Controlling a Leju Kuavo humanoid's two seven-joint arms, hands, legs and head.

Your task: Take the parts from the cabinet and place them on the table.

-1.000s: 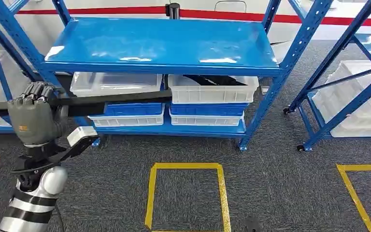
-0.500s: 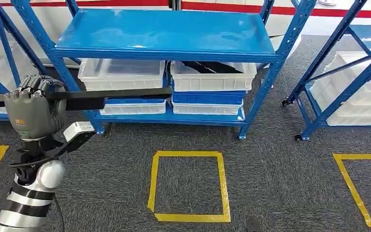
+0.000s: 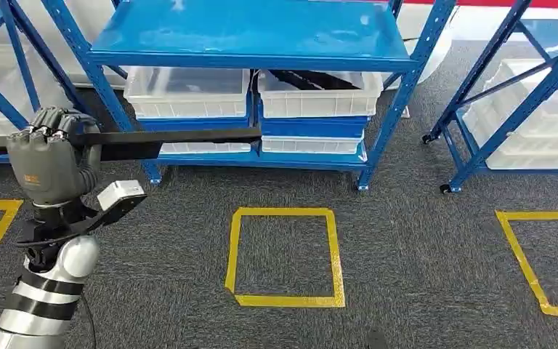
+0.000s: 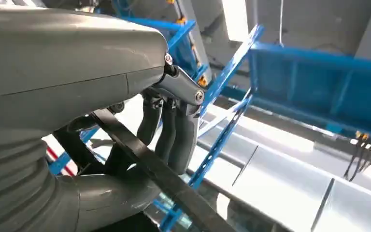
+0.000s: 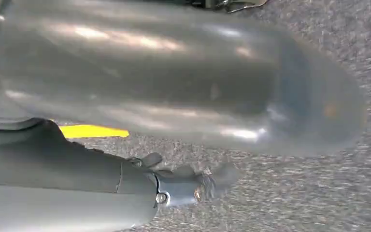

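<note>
warehouse | blue steel racks [image 3: 254, 43] | white bins [image 3: 320, 94] | floor tape [image 3: 283, 254]

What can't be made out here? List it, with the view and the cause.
- Black strip, head view: far end runs behind the left hand and off the edge.
- Right hand, right wrist view: blurred; whether it is open or closed is unclear.
- Dark parts in the white bin, head view: hidden by the shelf.

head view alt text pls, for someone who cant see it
The robot's left hand holds a long black bar level in front of a blue shelving rack stacked with white bins. On the grey carpet below lies a yellow tape square.
</note>
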